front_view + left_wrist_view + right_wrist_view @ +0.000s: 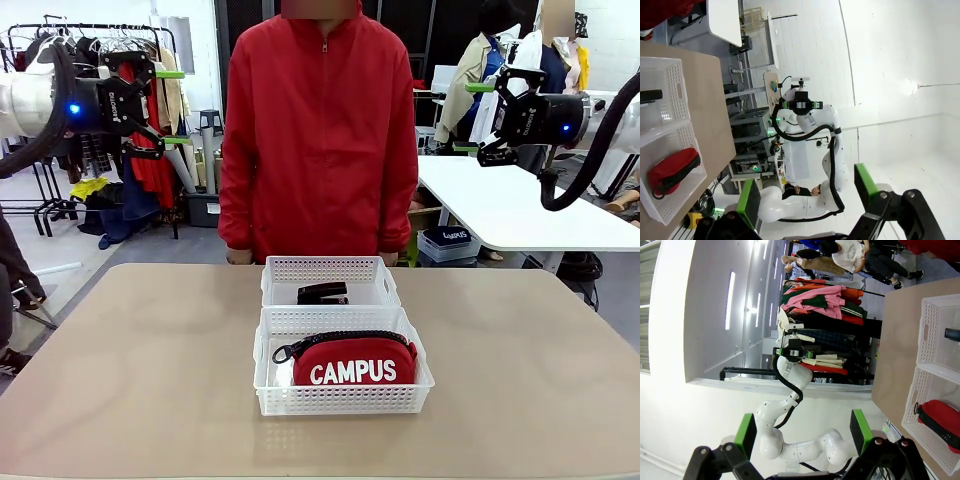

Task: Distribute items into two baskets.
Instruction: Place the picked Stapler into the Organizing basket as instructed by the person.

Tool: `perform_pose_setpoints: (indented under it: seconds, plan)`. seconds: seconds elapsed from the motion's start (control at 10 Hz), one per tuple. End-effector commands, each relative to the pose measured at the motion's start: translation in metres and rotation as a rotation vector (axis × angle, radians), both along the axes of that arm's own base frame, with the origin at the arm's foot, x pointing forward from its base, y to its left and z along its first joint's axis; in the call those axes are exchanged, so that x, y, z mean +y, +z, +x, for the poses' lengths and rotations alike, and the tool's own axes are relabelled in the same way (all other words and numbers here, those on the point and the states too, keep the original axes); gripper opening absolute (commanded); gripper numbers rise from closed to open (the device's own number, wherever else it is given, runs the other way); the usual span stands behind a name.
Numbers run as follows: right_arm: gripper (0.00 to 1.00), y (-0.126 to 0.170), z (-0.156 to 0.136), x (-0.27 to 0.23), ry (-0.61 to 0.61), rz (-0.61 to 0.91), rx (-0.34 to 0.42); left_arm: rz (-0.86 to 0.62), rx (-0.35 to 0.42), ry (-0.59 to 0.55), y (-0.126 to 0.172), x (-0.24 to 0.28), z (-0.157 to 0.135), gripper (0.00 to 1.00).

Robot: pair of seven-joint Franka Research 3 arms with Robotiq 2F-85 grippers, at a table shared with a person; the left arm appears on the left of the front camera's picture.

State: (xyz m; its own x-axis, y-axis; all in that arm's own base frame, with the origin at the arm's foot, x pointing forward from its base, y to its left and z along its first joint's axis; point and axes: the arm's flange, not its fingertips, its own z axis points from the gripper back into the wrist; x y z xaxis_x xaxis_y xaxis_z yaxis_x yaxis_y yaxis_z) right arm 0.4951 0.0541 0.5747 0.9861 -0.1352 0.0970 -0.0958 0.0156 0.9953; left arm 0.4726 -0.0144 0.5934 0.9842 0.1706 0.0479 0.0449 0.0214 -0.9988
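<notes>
Seen from the front: two white baskets touching end to end at the middle of a tan table [120,380], the smaller far basket [330,270] holding one black stapler [322,293], the larger near basket [340,400] holding one red pouch [355,362] with its white "CAMPUS" lettering facing the camera and its black zipper on top. Just behind the far basket, a person in a red jacket [320,130], standing at the table's far edge. High at upper left, the left gripper [172,107], jaws spread with nothing between them; high at upper right, the right gripper [468,117], likewise spread and empty. Wide bare tabletop on both sides of the baskets and in front of them. From the left wrist, rolled sideways: the left gripper [805,197] with two green pads parted around empty air, both baskets at the left edge with stapler [650,96] and pouch [672,171] inside, and the other arm's gripper [801,104] facing back, a head-on angle missing from the front. From the right wrist, also sideways: the right gripper [802,434] spread wide, baskets at the right edge, pouch [940,422] zipper-side visible, stapler [952,334] cut off by the border, and the left gripper [790,351] far off before a clothes rack [825,295].
</notes>
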Motion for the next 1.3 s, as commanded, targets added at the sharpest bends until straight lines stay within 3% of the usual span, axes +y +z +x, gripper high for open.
perform_pose_setpoints:
  seconds: [0.0, 1.2]
  plan:
    - [1.00, 0.0029, -0.0005, 0.0013, -0.003, -0.002, -0.006, -0.012, 0.000, -0.007, 0.0013, 0.0010, -0.0010, 1.00]
    - [1.00, 0.0029, -0.0005, 0.0013, -0.003, -0.002, -0.006, -0.012, 0.000, -0.007, 0.0013, 0.0010, -0.0010, 1.00]
